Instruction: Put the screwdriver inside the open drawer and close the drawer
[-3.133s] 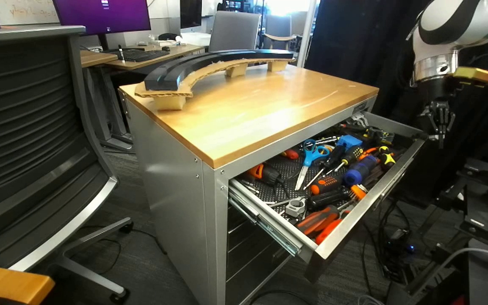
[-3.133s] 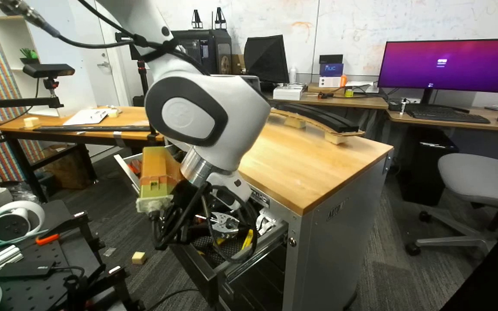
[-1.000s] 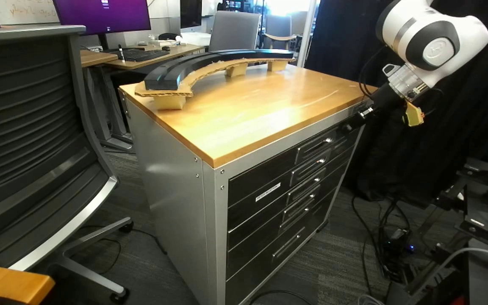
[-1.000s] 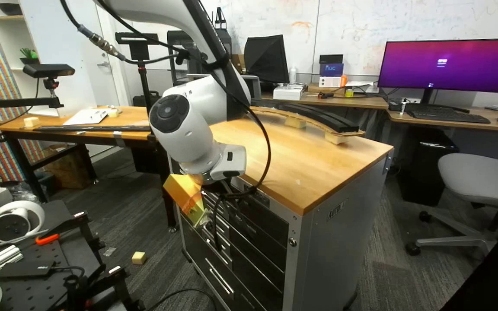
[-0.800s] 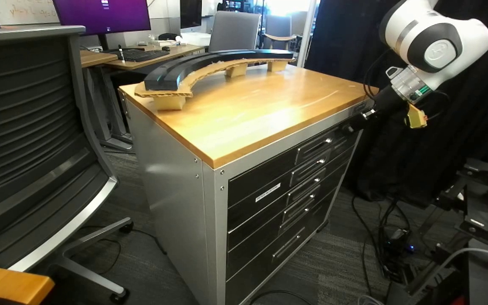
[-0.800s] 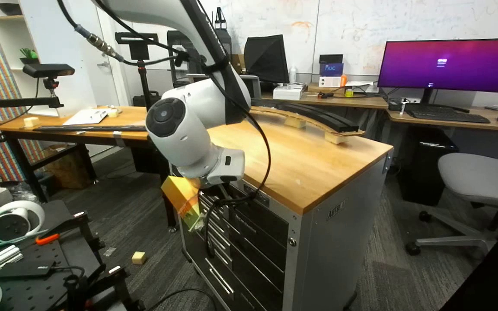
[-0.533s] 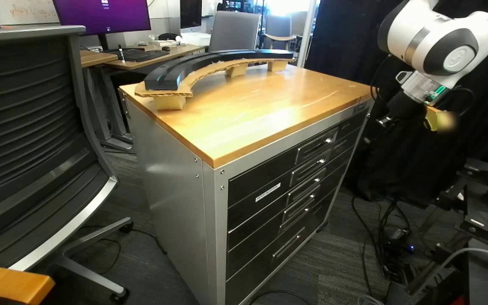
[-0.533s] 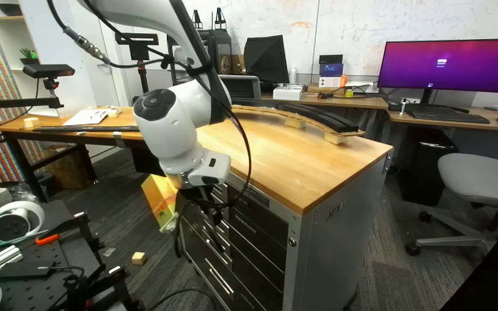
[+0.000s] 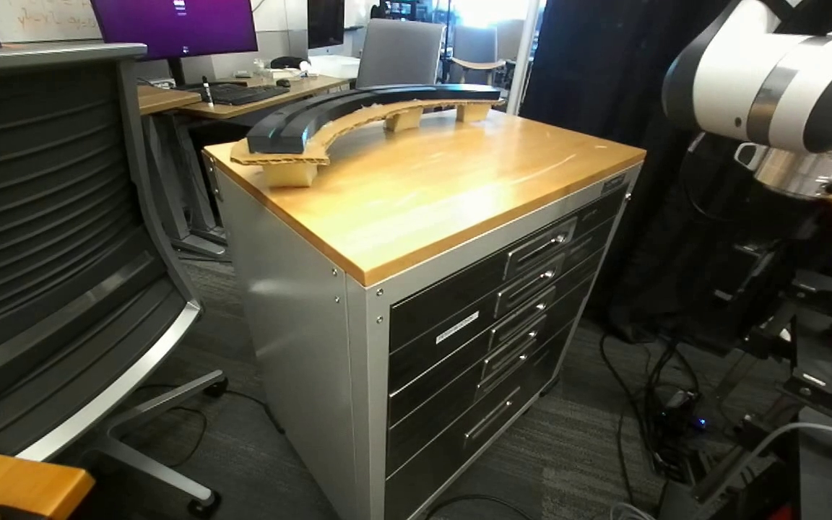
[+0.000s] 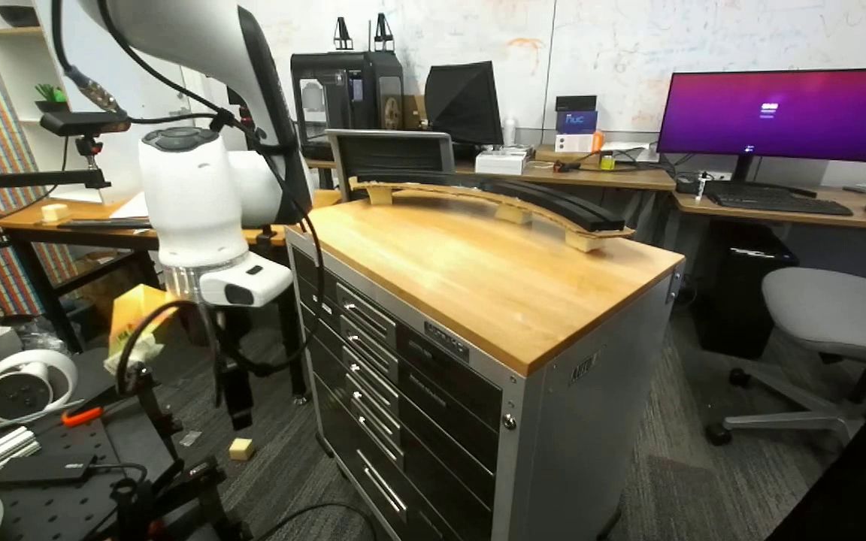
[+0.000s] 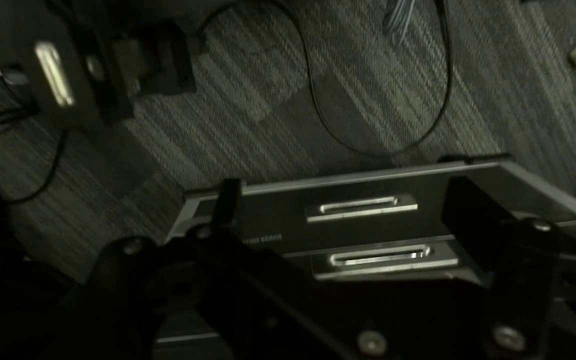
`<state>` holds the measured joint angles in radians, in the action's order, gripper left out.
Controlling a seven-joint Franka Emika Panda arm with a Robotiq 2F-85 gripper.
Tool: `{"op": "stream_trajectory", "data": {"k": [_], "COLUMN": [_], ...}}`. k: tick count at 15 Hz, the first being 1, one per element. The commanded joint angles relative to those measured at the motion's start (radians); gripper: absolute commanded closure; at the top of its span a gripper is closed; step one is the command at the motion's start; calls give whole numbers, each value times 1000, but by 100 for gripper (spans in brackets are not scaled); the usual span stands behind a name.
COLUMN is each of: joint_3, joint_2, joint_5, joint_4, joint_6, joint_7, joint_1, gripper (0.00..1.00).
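Observation:
The drawer [image 9: 452, 300], topmost in the grey cabinet, sits pushed in flush with the front in both exterior views; its bar handle [image 10: 367, 315] faces outward. No screwdriver shows in any view; the inside of the drawer is hidden. In the wrist view my gripper [image 11: 346, 207] is open, its dark fingers [image 11: 473, 210] wide apart with nothing between them. Beyond them lie the cabinet's lower drawer fronts and the floor. An exterior view has the arm [image 10: 192, 199] hanging out in front of the cabinet, apart from it, pointing downward.
A black curved piece [image 9: 387, 97] on cardboard and blocks rests on the wooden cabinet top [image 10: 478, 270]. A dark rig table [image 10: 49, 481] with a white round device [image 10: 27, 391] stands near the arm. Cables and a small yellow block [image 10: 241, 449] lie on the floor.
Three seconds ago the drawer stood pulled out, full of tools; now it is pushed in. Within the last second my gripper has backed away from the cabinet front and its fingers have spread.

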<state>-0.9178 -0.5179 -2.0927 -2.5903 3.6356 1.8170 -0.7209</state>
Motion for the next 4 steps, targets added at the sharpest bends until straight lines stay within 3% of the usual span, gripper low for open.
{"op": "stream_trajectory", "data": {"k": [1,4], "joint_3": [-29,-5], "joint_2": [-14,-14], "joint_5": [-15,-8], "joint_4": [2,2], "joint_6": [18,2], "joint_7": [17,15], "joint_1": [-23,-18], "gripper": [0,0]}}
